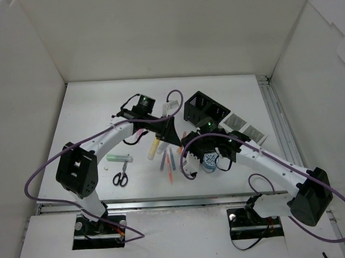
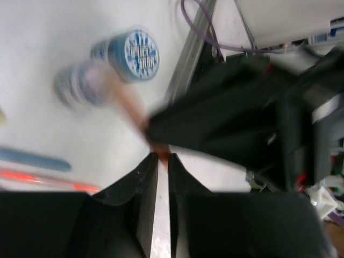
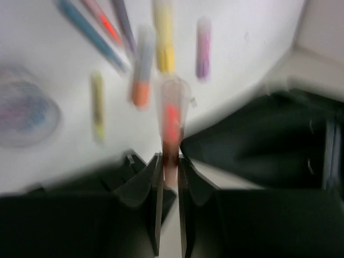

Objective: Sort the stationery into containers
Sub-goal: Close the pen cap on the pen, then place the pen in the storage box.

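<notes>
Overhead, you had both arms reaching to the middle of the worktop. The left end effector and right end effector met tip to tip just in front of the black organizer. Loose pens lay below them, and scissors lay nearer the left base. A small jar sat under the right arm, and the white organizer lay beside the black one.

Your left wrist view was blurred. It showed the left end effector nearly closed, pinching the orange end of a highlighter. The right end effector crossed over that highlighter, with small jars beyond.

Your right wrist view showed the right end effector clamped on the same highlighter, with a yellow highlighter lying behind it.
</notes>
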Controlling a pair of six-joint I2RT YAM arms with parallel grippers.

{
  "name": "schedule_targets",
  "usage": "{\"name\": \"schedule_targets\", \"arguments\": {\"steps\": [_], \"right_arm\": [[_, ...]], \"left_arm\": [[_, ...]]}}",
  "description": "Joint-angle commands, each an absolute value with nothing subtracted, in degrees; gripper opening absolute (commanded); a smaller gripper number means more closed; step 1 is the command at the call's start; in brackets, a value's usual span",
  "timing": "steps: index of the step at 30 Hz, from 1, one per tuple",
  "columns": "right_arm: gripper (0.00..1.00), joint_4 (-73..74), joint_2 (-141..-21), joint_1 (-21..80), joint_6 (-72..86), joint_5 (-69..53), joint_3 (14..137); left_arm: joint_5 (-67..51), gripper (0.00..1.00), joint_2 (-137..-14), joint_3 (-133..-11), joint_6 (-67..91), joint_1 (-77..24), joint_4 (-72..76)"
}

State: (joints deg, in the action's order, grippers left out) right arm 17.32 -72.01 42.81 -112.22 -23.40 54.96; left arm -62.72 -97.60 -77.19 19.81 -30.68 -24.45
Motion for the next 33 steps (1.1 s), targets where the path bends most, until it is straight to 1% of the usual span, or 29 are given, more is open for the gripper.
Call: {"name": "schedule_targets", "arguments": {"steps": [1, 7, 10, 14, 15, 16, 17, 19, 20, 21, 22, 25, 26, 28, 29, 31, 32, 33], "right_arm": [[0.00, 27.0, -74.5, 49.2, -112.0, -46.1, 53.7], [0.00, 26.9, -74.8, 49.5, -111.4, -46.8, 54.1], [0.00, 26.7, -74.5, 49.5, -109.7, -46.1, 55.2], [0.00, 26.3, -75.0, 49.3, -104.3, -46.2, 57.0], [0.00, 26.4, -75.2, 49.0, -102.4, -47.4, 57.9], [0.00, 26.3, -75.7, 48.0, -98.2, -48.1, 58.7], [0.00, 26.4, -76.6, 47.6, -96.0, -49.2, 60.5], [0.00, 26.2, -77.8, 44.6, -89.8, -53.2, 62.3], [0.00, 26.4, -79.0, 44.0, -87.4, -54.4, 64.2], [0.00, 26.3, -79.5, 43.4, -85.0, -56.2, 65.3], [0.00, 26.2, -80.4, 42.2, -80.8, -57.4, 66.3], [0.00, 26.4, -83.2, 39.4, -73.8, -62.8, 70.1], [0.00, 26.1, -84.5, 38.9, -72.0, -65.5, 71.9], [0.00, 26.1, -85.9, 36.2, -67.9, -68.0, 73.7], [0.00, 26.0, -87.1, 35.8, -66.1, -69.8, 75.6], [0.00, 25.9, -88.5, 33.3, -61.7, -71.0, 78.3], [0.00, 25.8, -89.6, 32.8, -60.0, -72.0, 79.3], [0.00, 25.8, -90.3, 31.9, -58.6, -72.2, 80.2]], "left_arm": [[-64.0, 0.00, -96.9, -92.0, 19.7, -28.8, 1.1], [-64.4, 0.00, -101.5, -96.2, 21.4, -28.8, 1.9], [-63.7, 0.00, -101.3, -94.8, 20.2, -28.8, 1.0], [-61.3, 0.00, -98.0, -91.3, 19.3, -28.3, 0.3], [-60.9, 0.04, -97.2, -90.2, 18.2, -28.3, 0.3], [-60.6, 0.13, -96.4, -89.4, 17.5, -27.8, -2.3], [-59.0, 0.34, -94.2, -88.4, 17.1, -27.8, -2.9], [-57.5, 0.53, -91.9, -85.1, 15.9, -27.3, -4.0], [-55.5, 0.77, -88.7, -83.9, 15.7, -27.2, -4.0], [-54.4, 0.91, -87.1, -81.7, 15.6, -26.5, -4.0], [-53.3, 0.99, -85.4, -80.1, 15.2, -26.5, -4.0], [-48.3, 0.99, -78.3, -75.3, 14.9, -25.5, -4.5], [-44.6, 0.99, -74.6, -74.3, 14.9, -24.7, -4.8], [-41.1, 0.99, -70.9, -71.0, 15.1, -23.3, -6.2], [-37.0, 0.99, -67.4, -70.1, 15.6, -22.7, -6.9], [-33.3, 0.99, -63.9, -67.4, 16.0, -20.8, -9.3], [-29.0, 0.99, -60.4, -66.4, 17.1, -20.2, -10.2], [-27.0, 0.99, -58.6, -64.3, 17.7, -19.7, -10.9]]}}
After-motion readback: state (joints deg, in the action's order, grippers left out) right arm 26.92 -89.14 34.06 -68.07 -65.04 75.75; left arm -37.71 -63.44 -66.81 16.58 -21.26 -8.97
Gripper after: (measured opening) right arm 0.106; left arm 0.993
